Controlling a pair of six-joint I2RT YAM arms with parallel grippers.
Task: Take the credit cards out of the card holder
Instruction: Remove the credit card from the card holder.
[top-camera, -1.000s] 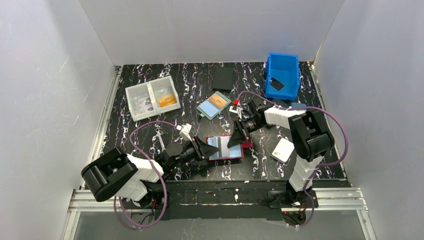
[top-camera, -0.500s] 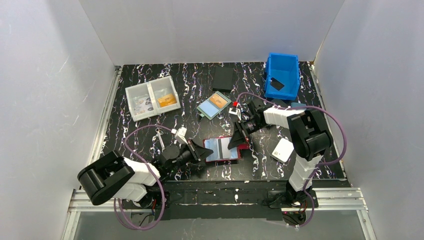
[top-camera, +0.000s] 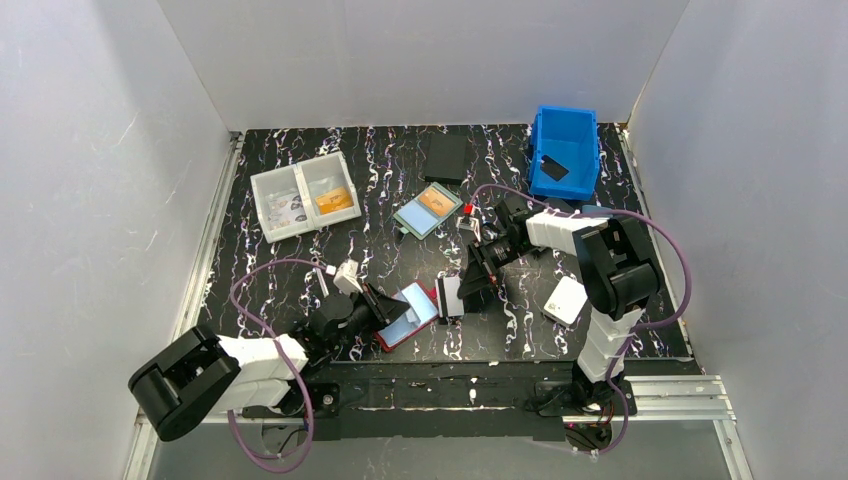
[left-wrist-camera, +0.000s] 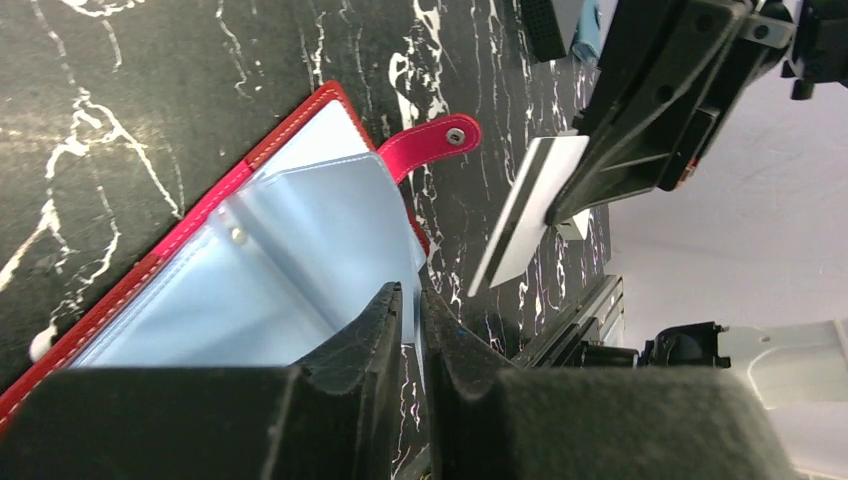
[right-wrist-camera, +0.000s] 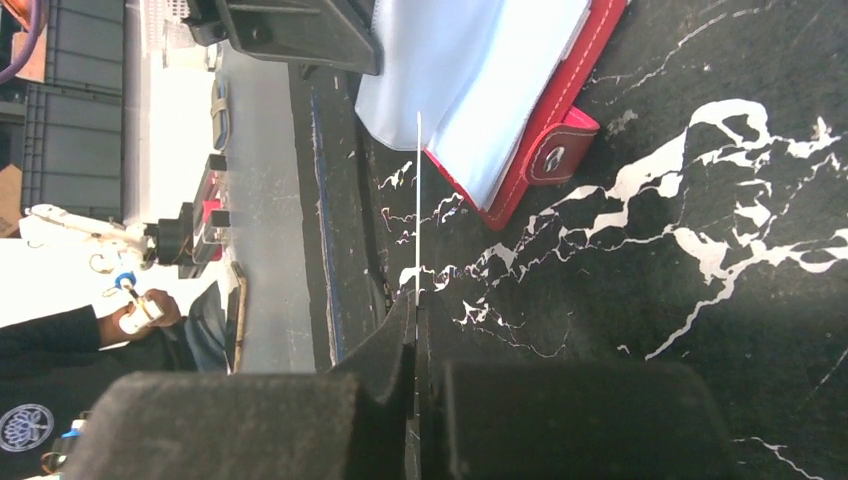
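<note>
**One card out, the holder pinched by its sleeve**

The left gripper (left-wrist-camera: 411, 296) is closing narrowly on the card holder (top-camera: 409, 318), its two fingers nipping the edge of a light-blue plastic sleeve. The holder is spreading open straight ahead of those fingers, red cover underneath and pale pockets facing up. Its snap tab (left-wrist-camera: 441, 139) is sticking out at the far end, away from the left gripper. The tab end is lying on the black marbled surface (top-camera: 400, 165); whether the end at the fingers is lifting off it cannot be told.

The right gripper (right-wrist-camera: 415, 312) is clamping shut on one credit card (top-camera: 449, 296). The card is lying roughly flat between its fingers, seen edge-on as a thin line in the right wrist view. It is hanging just beyond the holder's tab end, apart from the sleeves and clear of the pockets.

The two grippers are facing each other across the holder. The holder is sitting between them, touching the left one only, and the card is jutting from the right one toward it.
</note>
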